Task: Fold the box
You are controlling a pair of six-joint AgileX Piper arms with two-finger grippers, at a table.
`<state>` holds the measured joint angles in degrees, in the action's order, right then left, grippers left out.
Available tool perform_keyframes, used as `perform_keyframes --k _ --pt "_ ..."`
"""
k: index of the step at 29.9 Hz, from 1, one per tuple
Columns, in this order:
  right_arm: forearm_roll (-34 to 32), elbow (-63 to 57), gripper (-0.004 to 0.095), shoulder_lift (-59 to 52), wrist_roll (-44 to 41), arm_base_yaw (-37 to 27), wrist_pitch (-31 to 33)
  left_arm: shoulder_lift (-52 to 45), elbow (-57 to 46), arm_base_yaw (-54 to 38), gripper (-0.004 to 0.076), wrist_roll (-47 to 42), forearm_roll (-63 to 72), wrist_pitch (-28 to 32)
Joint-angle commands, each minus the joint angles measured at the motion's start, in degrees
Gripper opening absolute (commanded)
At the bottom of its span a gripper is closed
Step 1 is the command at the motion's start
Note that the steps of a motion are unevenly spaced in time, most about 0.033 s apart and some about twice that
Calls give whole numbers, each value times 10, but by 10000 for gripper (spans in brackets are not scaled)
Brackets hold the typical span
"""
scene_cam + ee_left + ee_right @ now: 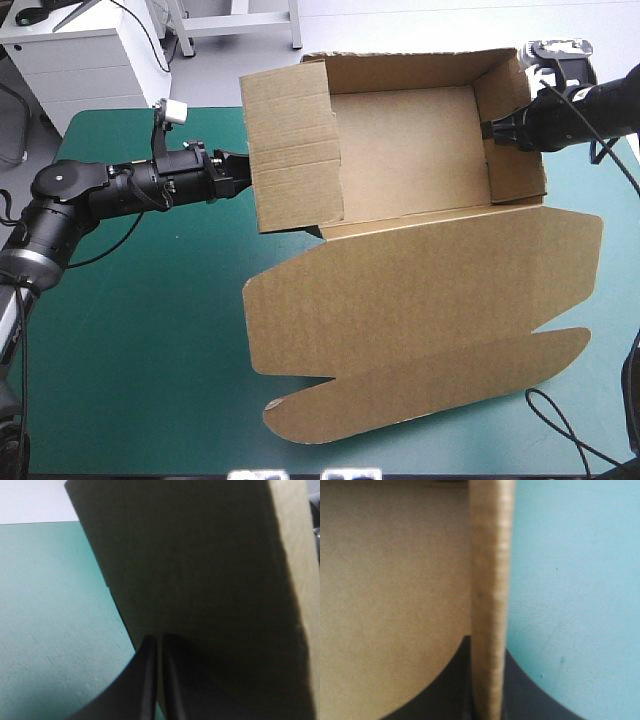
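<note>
high: looked forward-down over whole table (130, 350) | left wrist: close, faced box (200, 580) outer wall | right wrist: very close, along wall edge | all shared box

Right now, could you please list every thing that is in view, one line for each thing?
box: one, brown, at the table's far side, an open tray with its walls raised.
lid: one, brown, part of the box, lying flat toward the table's near edge.
table cover: one, teal-green, under the box and both arms.
left gripper: one, black fingers, shut, tips against the outer face of the box's left wall.
right gripper: one, black fingers, shut on the box's right wall, the board's edge between them.
</note>
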<state>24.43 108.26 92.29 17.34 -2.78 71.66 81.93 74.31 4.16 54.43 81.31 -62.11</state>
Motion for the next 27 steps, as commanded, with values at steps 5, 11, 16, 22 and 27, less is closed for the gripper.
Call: perform_keyframes --k 5,11,16,22,27 --pt "-35 18 -17 -29 -36 40 -23 -17 21 0 267 7 110 -39" --pt "-51 18 -17 -29 -55 72 -46 -17 21 0 441 7 108 -66" --pt "-78 18 -17 -29 -76 94 -54 -17 21 0 442 7 112 -74" --pt "-122 18 -17 -29 -121 123 -76 -17 21 0 442 3 89 -51" --pt "-154 18 -12 -29 -158 151 -101 -17 21 11 442 -16 22 14"
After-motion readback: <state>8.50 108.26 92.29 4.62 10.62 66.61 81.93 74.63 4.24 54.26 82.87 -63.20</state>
